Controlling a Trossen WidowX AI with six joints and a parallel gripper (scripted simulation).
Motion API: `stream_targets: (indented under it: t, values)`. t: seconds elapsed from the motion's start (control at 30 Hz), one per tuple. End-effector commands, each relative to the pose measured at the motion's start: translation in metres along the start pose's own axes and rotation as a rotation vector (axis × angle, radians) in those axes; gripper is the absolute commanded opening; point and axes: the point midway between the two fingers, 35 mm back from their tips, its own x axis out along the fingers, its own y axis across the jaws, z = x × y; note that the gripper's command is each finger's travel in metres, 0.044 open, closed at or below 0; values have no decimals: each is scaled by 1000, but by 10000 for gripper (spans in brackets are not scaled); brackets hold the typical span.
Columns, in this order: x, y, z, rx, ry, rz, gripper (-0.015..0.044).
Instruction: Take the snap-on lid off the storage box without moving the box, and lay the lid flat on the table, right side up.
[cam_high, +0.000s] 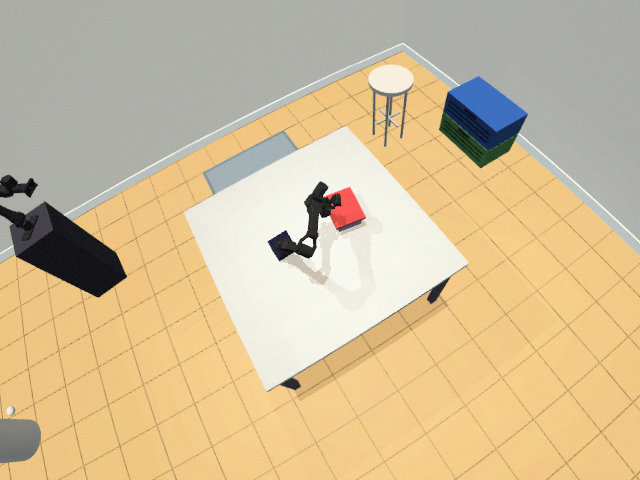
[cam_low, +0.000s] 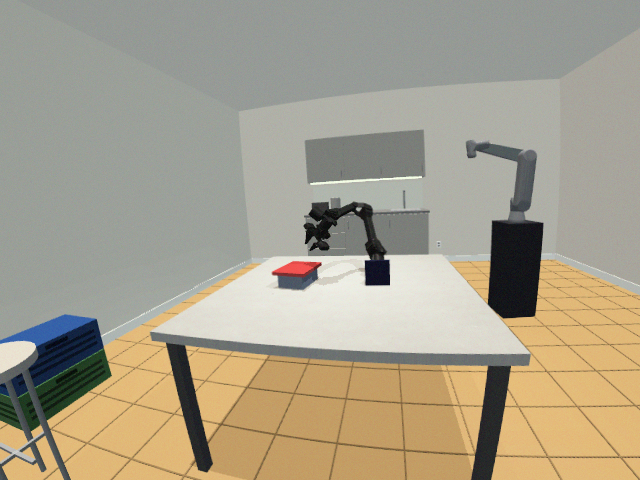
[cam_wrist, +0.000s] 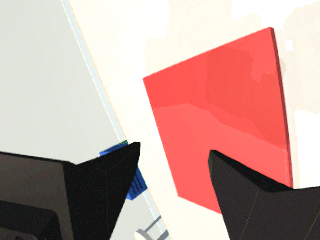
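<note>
A flat, square red lid (cam_high: 347, 207) (cam_low: 297, 268) (cam_wrist: 225, 105) is seated on a low blue-grey storage box (cam_high: 350, 226) (cam_low: 294, 280), which is set on a white rectangular table (cam_high: 330, 320) (cam_low: 341, 320) with dark legs. The black, jointed robot arm (cam_high: 313, 219) (cam_low: 369, 227) is mounted at a dark navy block (cam_high: 273, 250) (cam_low: 377, 272), and its upper links are bent over toward the box. The black parallel-jaw gripper (cam_high: 337, 200) (cam_low: 313, 241) (cam_wrist: 174, 151) is held above the level of the lid, apart from it. Its jaws are spread part-way, and nothing is pinched between them. In the wrist view, part of the red top is hidden by one black finger (cam_wrist: 250, 200). Shadows are cast by the arm across the tabletop and the lid.
</note>
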Motion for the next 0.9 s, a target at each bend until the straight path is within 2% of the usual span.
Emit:
stream_targets:
  t: [0.0,0.1,0.37,0.67,0.87]
  values:
    - [-38,-46,-15,-221,58,52,235]
    - [-60,-72,-18,-358,89,104,235]
    - [-62,-74,-18,-368,91,108,235]
    - [-14,-116,-6,-368,90,107,235]
    - [-11,-119,-4,-369,89,110,235]
